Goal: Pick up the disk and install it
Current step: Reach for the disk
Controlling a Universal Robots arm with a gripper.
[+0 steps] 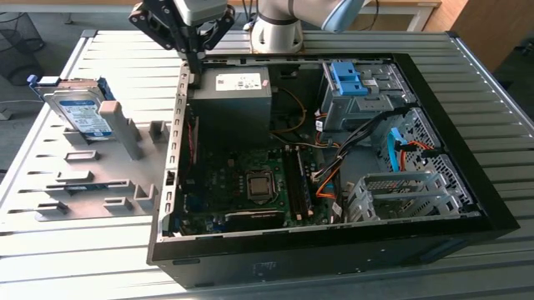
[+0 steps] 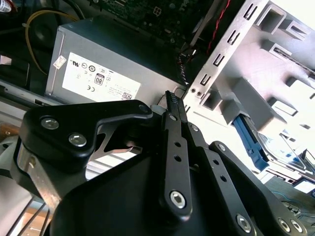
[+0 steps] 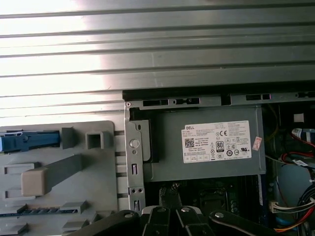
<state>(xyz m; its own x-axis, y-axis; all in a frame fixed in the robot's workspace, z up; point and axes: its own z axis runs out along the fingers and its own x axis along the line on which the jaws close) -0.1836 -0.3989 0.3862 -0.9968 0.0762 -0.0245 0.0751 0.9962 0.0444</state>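
Note:
The disk point(image 1: 81, 112) stands on edge in a grey holder plate point(image 1: 92, 184) at the exterior view's left, outside the computer case; its white-and-blue label faces the camera and blue rails run along its sides. My gripper point(image 1: 194, 61) hangs above the case's rear corner on the exterior view's left, beside the power supply and well apart from the disk. Its black fingers are shut with nothing between them. In the second wrist view the gripper point(image 2: 172, 98) points at the case wall, with the disk point(image 2: 288, 155) off to one side. The first wrist view catches the disk's blue rail point(image 3: 27, 141) and the fingertips point(image 3: 162, 192).
The open black computer case point(image 1: 467, 187) lies on a slatted metal table point(image 1: 125, 56). Inside are a grey power supply point(image 1: 232, 100), the motherboard point(image 1: 250, 187), a blue bracket point(image 1: 349, 78) in a drive cage, cables, and a perforated metal bay point(image 1: 401, 194).

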